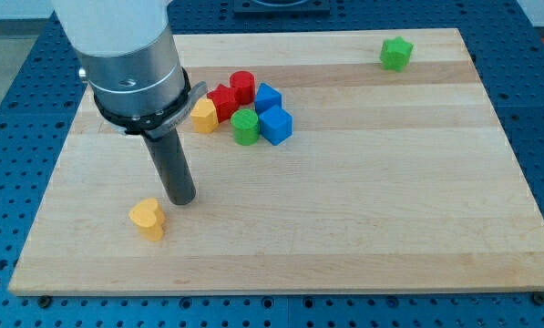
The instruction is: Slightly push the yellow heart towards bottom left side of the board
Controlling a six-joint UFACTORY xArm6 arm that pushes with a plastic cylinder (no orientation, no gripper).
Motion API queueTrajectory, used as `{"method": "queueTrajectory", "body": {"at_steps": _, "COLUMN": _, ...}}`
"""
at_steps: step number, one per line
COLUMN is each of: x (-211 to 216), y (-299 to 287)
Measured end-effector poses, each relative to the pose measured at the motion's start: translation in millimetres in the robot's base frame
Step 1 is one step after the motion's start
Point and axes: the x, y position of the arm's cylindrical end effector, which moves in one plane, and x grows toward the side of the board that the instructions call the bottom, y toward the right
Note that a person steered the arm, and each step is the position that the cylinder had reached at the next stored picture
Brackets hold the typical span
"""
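The yellow heart (148, 218) lies near the board's bottom left. My tip (181, 199) rests on the board just to the upper right of the heart, close to it with a small gap. The rod rises from the tip up to the grey arm body at the view's top left.
A cluster sits above the tip: a yellow block (204, 116), a red star-shaped block (222, 100), a red cylinder (242, 87), a green cylinder (246, 127), and two blue blocks (275, 125) (268, 97). A green block (396, 53) sits at the top right. The wooden board (390, 200) ends just below the heart.
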Motion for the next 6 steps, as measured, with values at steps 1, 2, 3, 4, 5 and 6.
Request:
{"method": "queueTrajectory", "body": {"at_steps": 1, "x": 19.9, "y": 4.1}}
{"method": "queueTrajectory", "body": {"at_steps": 2, "x": 19.9, "y": 4.1}}
{"method": "queueTrajectory", "body": {"at_steps": 3, "x": 19.9, "y": -1.1}}
{"method": "queueTrajectory", "body": {"at_steps": 4, "x": 21.8, "y": -16.1}}
{"method": "queueTrajectory", "body": {"at_steps": 5, "x": 28.7, "y": -36.3}}
{"method": "queueTrajectory", "body": {"at_steps": 6, "x": 37.6, "y": -55.6}}
